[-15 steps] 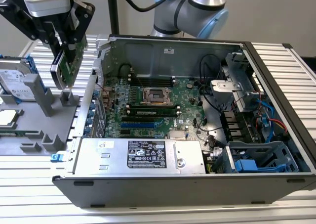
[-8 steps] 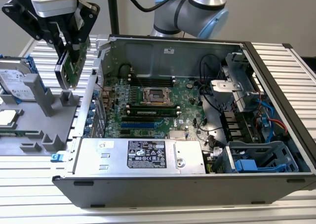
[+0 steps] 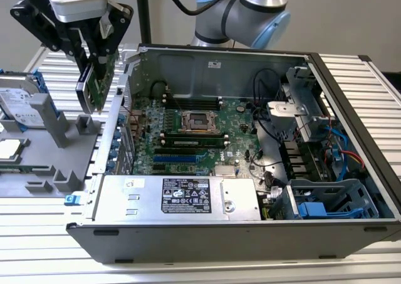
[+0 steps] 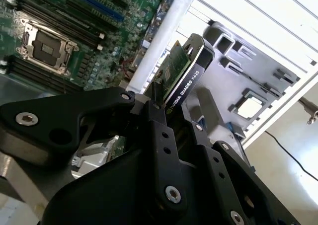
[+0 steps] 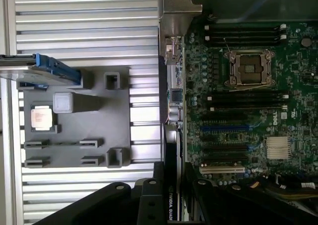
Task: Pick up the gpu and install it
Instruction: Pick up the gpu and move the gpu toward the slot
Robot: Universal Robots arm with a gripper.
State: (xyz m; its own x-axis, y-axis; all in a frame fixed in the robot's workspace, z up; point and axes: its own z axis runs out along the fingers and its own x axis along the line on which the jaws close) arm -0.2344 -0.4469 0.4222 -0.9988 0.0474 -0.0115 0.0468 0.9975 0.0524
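so the pick-up half looks done and we're mid-carry on the install half, I'd say; the gripper (image 3: pixel 94 63) is clamped on the gpu (image 3: pixel 93 88), fingers (image 4: pixel 158 130) pinching the top edge of it, with the card hanging upright and a bit tilted, black shroud on one face and green board on the other; it's in the air at the exterior view's left, above the gap between the grey holder tray (image 3: pixel 37 162) and the rear wall of the open computer case (image 3: pixel 119 118), touching neither as far as I can tell; not in any slot yet; in the first wrist view the card (image 5: pixel 171 207) sits roughly in line with that rear wall, beside the motherboard (image 5: pixel 238 115) rather than over it; my read is that seating it calls for getting the card's bottom edge square over one of the expansion slots (image 3: pixel 178 152) with the bracket end clearing the wall, so alignment matters more than force; pose-wise the arm (image 3: pixel 250 11) comes in from behind the case and reaches across to that side, wrist pointing the gripper downward; the hard drive (image 3: pixel 22 102) sits untouched on the tray
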